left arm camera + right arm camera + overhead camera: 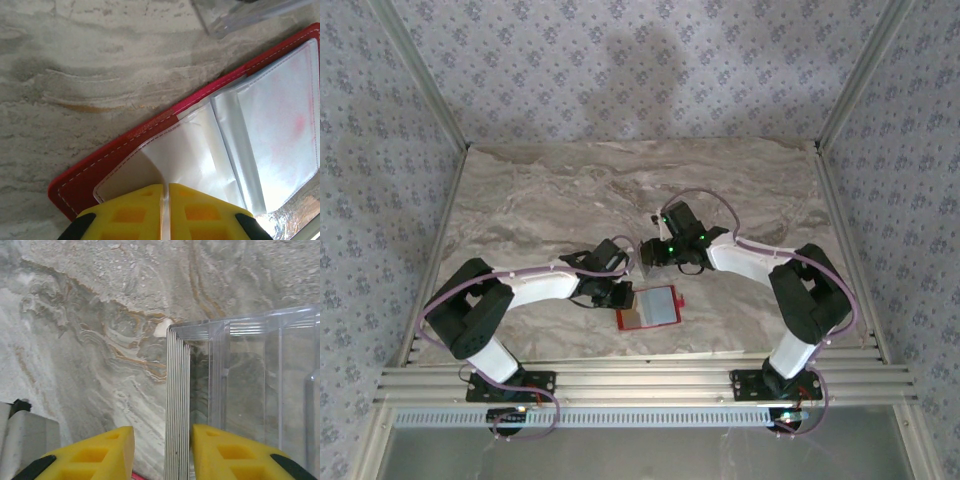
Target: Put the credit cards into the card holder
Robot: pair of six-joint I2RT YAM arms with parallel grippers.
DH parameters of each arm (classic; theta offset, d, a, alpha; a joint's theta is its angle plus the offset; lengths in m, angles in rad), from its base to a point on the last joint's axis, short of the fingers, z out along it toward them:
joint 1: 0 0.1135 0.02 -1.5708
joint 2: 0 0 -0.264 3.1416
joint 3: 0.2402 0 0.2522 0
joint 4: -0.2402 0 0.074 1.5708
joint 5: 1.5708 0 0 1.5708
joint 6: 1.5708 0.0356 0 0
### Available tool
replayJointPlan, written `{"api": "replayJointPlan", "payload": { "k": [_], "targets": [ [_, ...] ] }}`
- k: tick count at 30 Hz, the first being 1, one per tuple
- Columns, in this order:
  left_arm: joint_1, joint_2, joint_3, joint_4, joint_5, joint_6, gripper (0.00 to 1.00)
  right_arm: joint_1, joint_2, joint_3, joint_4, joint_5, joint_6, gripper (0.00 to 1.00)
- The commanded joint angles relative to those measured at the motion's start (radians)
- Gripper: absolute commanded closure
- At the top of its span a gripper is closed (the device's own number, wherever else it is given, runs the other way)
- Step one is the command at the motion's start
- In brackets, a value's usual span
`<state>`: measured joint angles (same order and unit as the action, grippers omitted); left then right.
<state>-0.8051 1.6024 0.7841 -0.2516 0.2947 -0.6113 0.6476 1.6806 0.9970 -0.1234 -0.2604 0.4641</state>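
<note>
Left wrist cam first: the left claw (165, 200) has its yellow fingers (135, 215) pressed together on a see-through inner sleeve (185, 150) of the card holder (125, 145). It's pinching the sheet right at its edge, so the sheet puckers up toward the tips. The card holder lies open on the marble-look bench (100, 75), straight ahead of that claw and running off to its right. The red cover with white stitching is underneath, and the silvery pockets face up. Beyond the holder, ahead and right of the claw, a bit of the clear box (240, 15) pokes in. On the right wrist cam the right claw (162, 432) is partly open, and the credit cards (177, 400) stand on edge as a tight stack between its two fingers. They're much closer to the finger on the right of the picture; can't tell if that one touches them, but there's an obvious gap on the other side. The stack is hard up against the near left wall of the clear box, which stretches away ahead and to the right of this claw. Honestly can't tell whether the cards are inside that wall or just outside it. From the top external cam the two claws are close together mid-bench, with the open card holder just in front of the left claw and the right claw a little beyond the holder's far edge.
</note>
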Motion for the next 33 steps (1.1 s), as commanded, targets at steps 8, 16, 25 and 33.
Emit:
{"api": "replayJointPlan", "payload": {
  "k": [8, 16, 25, 33],
  "targets": [
    [0.000, 0.010, -0.005, -0.020, -0.003, 0.002, 0.89, -0.039, 0.002, -0.027, 0.080, -0.130, 0.041, 0.66],
    [0.000, 0.016, -0.003, -0.020, -0.003, 0.004, 0.89, -0.046, -0.007, -0.037, 0.087, -0.127, 0.047, 0.72],
    [0.000, 0.019, -0.002, -0.020, -0.001, 0.004, 0.89, -0.048, -0.032, -0.041, 0.072, -0.102, 0.047, 0.77],
    [0.000, 0.022, -0.002, -0.020, -0.002, 0.004, 0.89, -0.047, -0.057, -0.044, 0.057, -0.076, 0.045, 0.81]
  ]
}}
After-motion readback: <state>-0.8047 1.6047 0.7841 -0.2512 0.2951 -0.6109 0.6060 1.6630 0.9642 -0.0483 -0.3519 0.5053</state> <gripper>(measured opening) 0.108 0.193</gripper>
